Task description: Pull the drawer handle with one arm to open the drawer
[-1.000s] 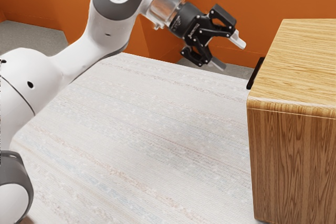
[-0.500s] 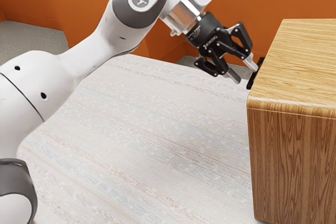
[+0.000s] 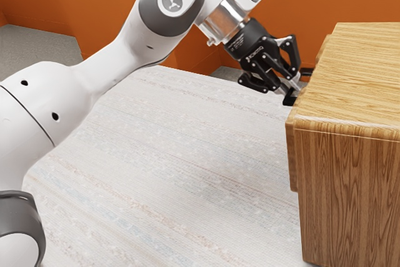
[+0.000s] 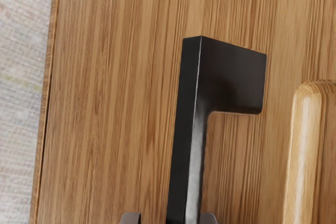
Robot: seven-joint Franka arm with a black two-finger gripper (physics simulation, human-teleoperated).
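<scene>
The black drawer handle (image 4: 190,129) sits high on the drawer front (image 4: 115,103) of the wooden cabinet (image 3: 356,173), facing your arm. Your gripper (image 3: 292,87) pinches its bar from both sides, a hold suited to pulling straight back over the table (image 3: 175,154).

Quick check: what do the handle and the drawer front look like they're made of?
The handle: likely metal or hard plastic, satin black; square edges with a soft sheen along the bar. The drawer front: wood or veneer, light matte finish; fine straight grain lines.
</scene>
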